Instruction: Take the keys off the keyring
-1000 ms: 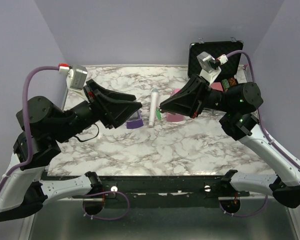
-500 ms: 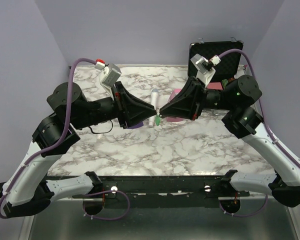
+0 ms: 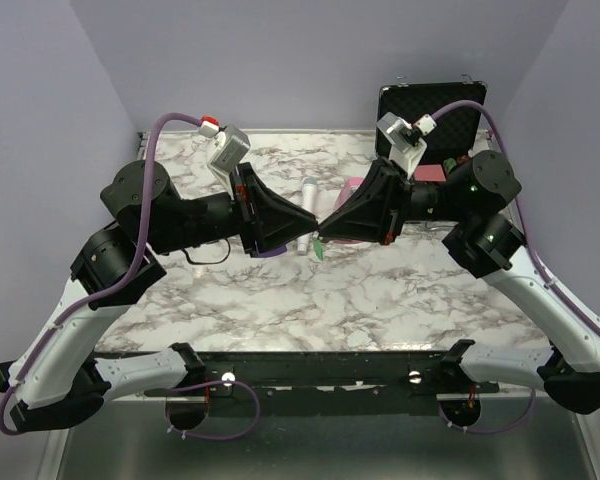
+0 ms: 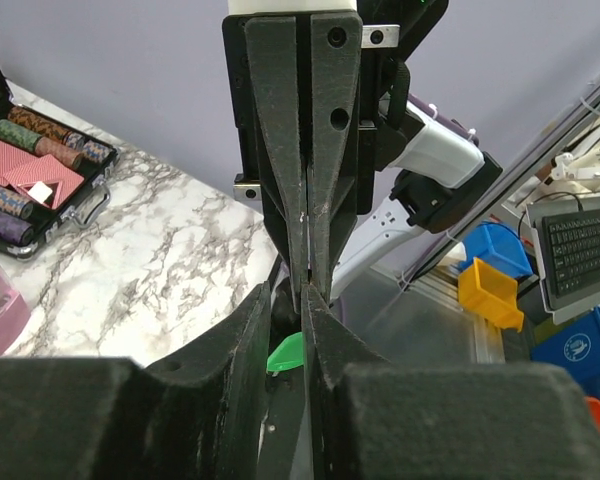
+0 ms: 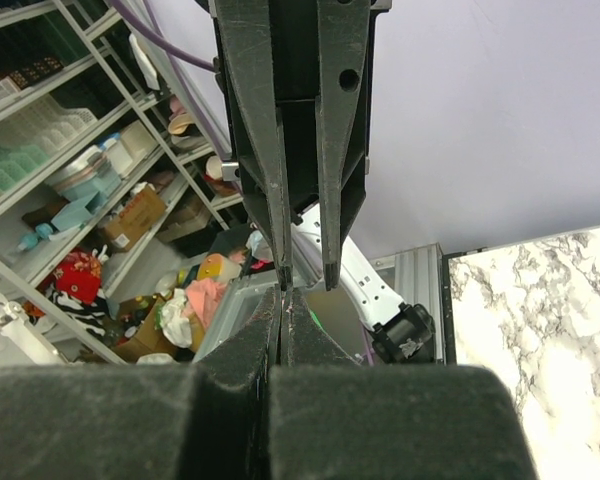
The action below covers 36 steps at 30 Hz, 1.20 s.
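The pincers meet tip to tip above the surface (image 3: 380,290). The right pincer (image 4: 305,285) is pressed together, seemingly on the ring, which is too small to see. The green key (image 4: 286,352) dangles just under it. The left pincer (image 4: 290,300) is narrowly spread, straddling that tip and gripping nothing I can make out. The key looks not yet freed, so the whole separation is left to do.

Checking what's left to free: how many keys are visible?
1. The green key hangs just below where the left gripper and right gripper meet. Others may be hidden.
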Available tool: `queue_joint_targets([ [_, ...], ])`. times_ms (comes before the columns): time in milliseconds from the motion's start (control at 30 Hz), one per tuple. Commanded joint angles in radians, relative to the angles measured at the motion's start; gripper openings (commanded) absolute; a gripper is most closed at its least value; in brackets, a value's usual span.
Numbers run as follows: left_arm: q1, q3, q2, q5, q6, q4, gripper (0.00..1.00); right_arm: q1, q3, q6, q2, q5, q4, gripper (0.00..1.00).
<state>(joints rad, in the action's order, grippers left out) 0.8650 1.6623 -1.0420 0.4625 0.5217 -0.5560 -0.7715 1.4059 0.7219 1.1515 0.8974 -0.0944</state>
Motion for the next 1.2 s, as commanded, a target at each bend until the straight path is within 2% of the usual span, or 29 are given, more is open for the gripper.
queue_joint_targets([
  [0, 0.002, 0.025, -0.004, 0.057, 0.001, -0.025, 0.26, -0.005, 0.022, -0.016, -0.001, -0.011, -0.001, 0.01],
  [133, 0.003, 0.030, 0.007, 0.053, -0.002, -0.032, 0.32, -0.005, 0.019, -0.016, -0.001, -0.014, 0.001, 0.01],
  [300, 0.000, 0.042, 0.017, 0.030, -0.003, -0.031, 0.51, -0.003, 0.016, -0.015, -0.001, -0.009, -0.001, 0.01],
  [367, -0.001, 0.060, 0.008, 0.033, -0.012, -0.045, 0.51, -0.005, 0.019, -0.013, 0.001, -0.011, -0.002, 0.01],
  [633, -0.001, 0.068, -0.007, 0.051, -0.020, -0.068, 0.32, -0.005, 0.027, -0.013, 0.002, -0.021, -0.001, 0.01],
  [867, -0.001, 0.088, -0.026, 0.056, -0.037, -0.111, 0.31, -0.005, 0.036, -0.012, 0.008, -0.018, -0.005, 0.01],
  [1167, -0.001, 0.088, -0.032, 0.057, -0.038, -0.116, 0.09, -0.005, 0.034, -0.006, 0.013, -0.015, -0.016, 0.01],
])
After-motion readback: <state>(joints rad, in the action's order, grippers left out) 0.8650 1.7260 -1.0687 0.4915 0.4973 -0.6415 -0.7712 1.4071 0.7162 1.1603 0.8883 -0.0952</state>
